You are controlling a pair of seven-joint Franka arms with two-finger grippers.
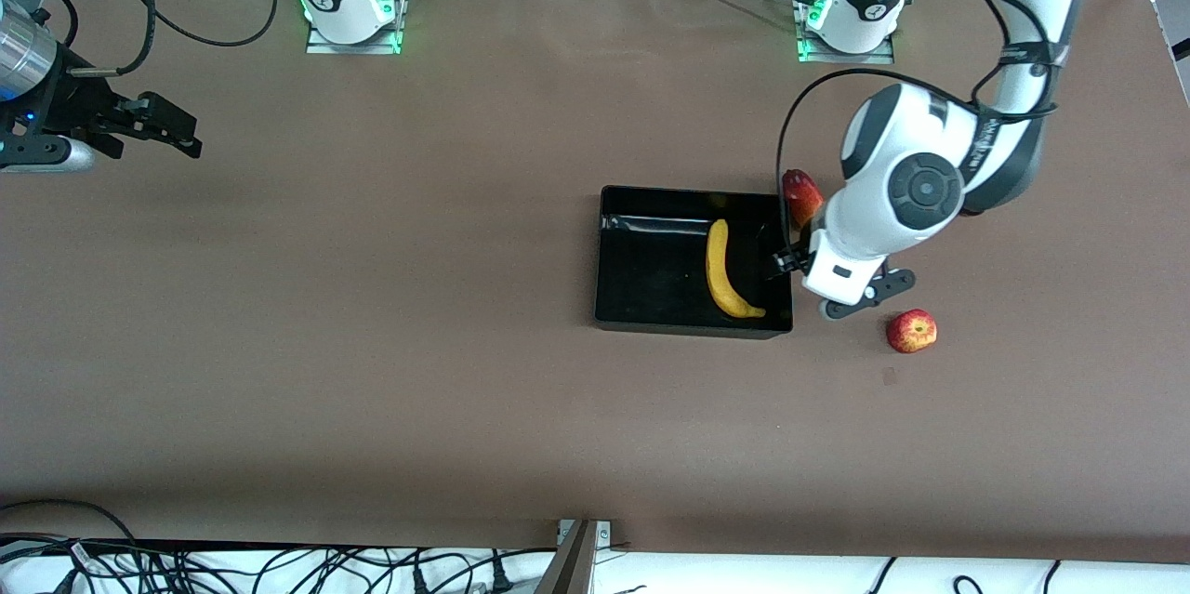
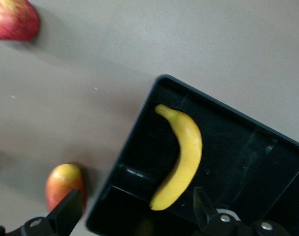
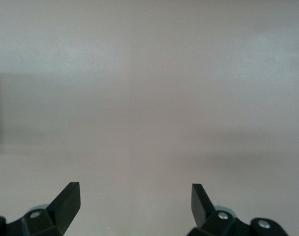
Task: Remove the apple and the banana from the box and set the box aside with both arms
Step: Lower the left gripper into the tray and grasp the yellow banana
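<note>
Black plastic bin (image 1: 651,269) standing on the brown table (image 1: 372,343), taken here as the landmark. In the bin, a long curved yellow banana (image 1: 723,270) lying flat on the floor, close to the wall at the left arm's end of the table, stem end pointing toward the front camera. Seen also in the left wrist view: banana (image 2: 181,157) resting inside the bin (image 2: 237,147), free of any finger.

Left gripper (image 1: 790,261) hanging over the bin's wall at the left arm's end, fingers spread wide, grasping nothing; in the left wrist view the two fingertips (image 2: 68,209) standing apart, one over the table just outside the bin, the other over the bin's floor.

Outside the bin, toward the left arm's end: small red apple with yellow patches (image 1: 912,331), on the table, nearer to the front camera than the bin's corner, well apart from the wall. Oblong red-yellow mango (image 1: 801,196) just beside the bin's corner nearest the bases, partly hidden by the left arm.

Right gripper (image 1: 172,131) waiting well away from the bin, over bare table toward the right arm's end, fingers spread, holding nothing.
</note>
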